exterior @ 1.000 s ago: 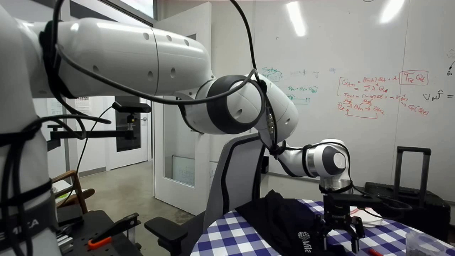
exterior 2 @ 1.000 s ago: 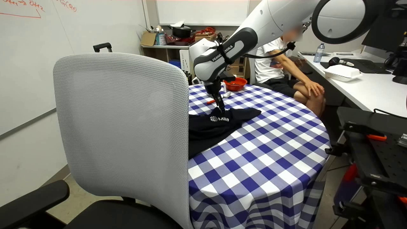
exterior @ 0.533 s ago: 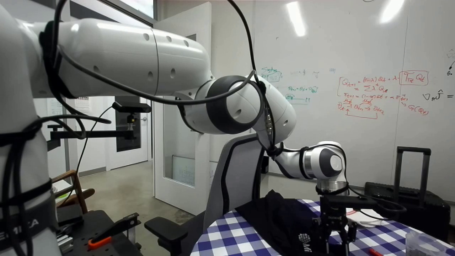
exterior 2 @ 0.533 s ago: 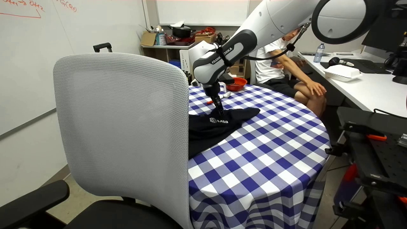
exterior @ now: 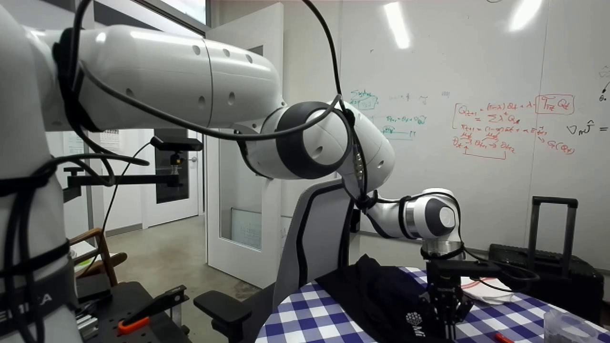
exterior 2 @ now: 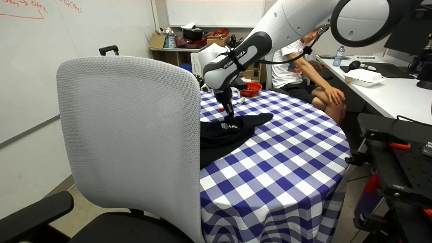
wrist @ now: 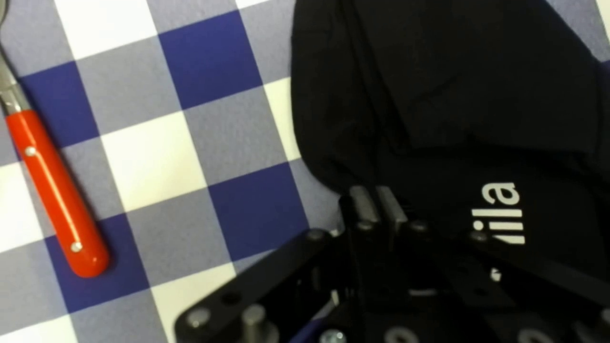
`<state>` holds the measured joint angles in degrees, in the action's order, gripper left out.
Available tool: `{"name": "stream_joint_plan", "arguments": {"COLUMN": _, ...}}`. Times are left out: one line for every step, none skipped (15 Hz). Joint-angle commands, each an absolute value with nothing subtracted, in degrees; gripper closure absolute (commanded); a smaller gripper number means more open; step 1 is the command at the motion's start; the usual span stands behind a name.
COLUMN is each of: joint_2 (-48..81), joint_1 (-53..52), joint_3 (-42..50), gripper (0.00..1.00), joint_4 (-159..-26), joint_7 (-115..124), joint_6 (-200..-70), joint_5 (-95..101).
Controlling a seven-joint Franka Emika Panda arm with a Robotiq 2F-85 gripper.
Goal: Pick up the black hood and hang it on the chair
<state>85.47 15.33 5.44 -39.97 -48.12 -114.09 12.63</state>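
The black hood (exterior: 381, 295) lies spread on the checkered table, its white lettering showing in all views. My gripper (wrist: 378, 204) points down at the garment's edge. Its fingertips (wrist: 391, 205) are almost together, with a thin fold of dark cloth apparently pinched between them. In both exterior views the gripper (exterior: 450, 329) reaches down onto the fabric near the lettering; the hood (exterior 2: 224, 138) is partly hidden by the chair. The grey chair (exterior 2: 128, 125) stands against the table, its tall backrest (exterior: 324, 233) rising above the tabletop beside the hood.
A red-handled utensil (wrist: 57, 195) lies beside the hood on the checkered tablecloth (exterior 2: 270, 168). Farther off are a red bowl (exterior 2: 251, 89) and a clear container (exterior: 567, 328). A black suitcase (exterior: 548, 276) stands behind the table. A person (exterior 2: 287, 67) sits past it.
The gripper has lowered slightly and moved toward the chair, and its fingers have come together at the hood's edge. The cloth there has been drawn in a little.
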Motion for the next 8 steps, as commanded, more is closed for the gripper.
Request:
{"name": "stream_joint_plan", "arguments": {"joint_2": 85.46, "joint_1": 14.98, "joint_3": 6.60, "gripper": 0.94, "joint_4": -38.96, "joint_7": -45.11, "joint_6": -114.51, "joint_5": 12.90}}
{"name": "stream_joint_plan", "arguments": {"joint_2": 85.43, "joint_1": 15.11, "joint_3": 6.81, "gripper": 0.94, "joint_4": -38.12, "joint_7": -44.19, "joint_6": -113.85, "joint_5": 12.81}}
{"name": "stream_joint_plan", "arguments": {"joint_2": 85.37, "joint_1": 15.14, "joint_3": 7.06, "gripper": 0.94, "joint_4": -37.69, "joint_7": -43.25, "joint_6": -113.62, "joint_5": 12.88}}
{"name": "stream_joint_plan", "arguments": {"joint_2": 85.33, "joint_1": 15.28, "joint_3": 7.32, "gripper": 0.94, "joint_4": -36.33, "joint_7": -42.15, "joint_6": -112.85, "joint_5": 12.73}}
{"name": "stream_joint_plan", "arguments": {"joint_2": 85.29, "joint_1": 15.36, "joint_3": 7.47, "gripper": 0.94, "joint_4": -35.46, "joint_7": -41.25, "joint_6": -112.52, "joint_5": 12.70}}
{"name": "stream_joint_plan", "arguments": {"joint_2": 85.21, "joint_1": 15.46, "joint_3": 7.67, "gripper": 0.94, "joint_4": -34.11, "joint_7": -40.13, "joint_6": -111.71, "joint_5": 12.56}}
{"name": "stream_joint_plan", "arguments": {"joint_2": 83.96, "joint_1": 15.31, "joint_3": 7.93, "gripper": 0.94, "joint_4": -34.91, "joint_7": -38.55, "joint_6": -112.06, "joint_5": 12.52}}
{"name": "stream_joint_plan", "arguments": {"joint_2": 83.00, "joint_1": 15.13, "joint_3": 8.20, "gripper": 0.94, "joint_4": -34.70, "joint_7": -37.04, "joint_6": -111.77, "joint_5": 12.58}}
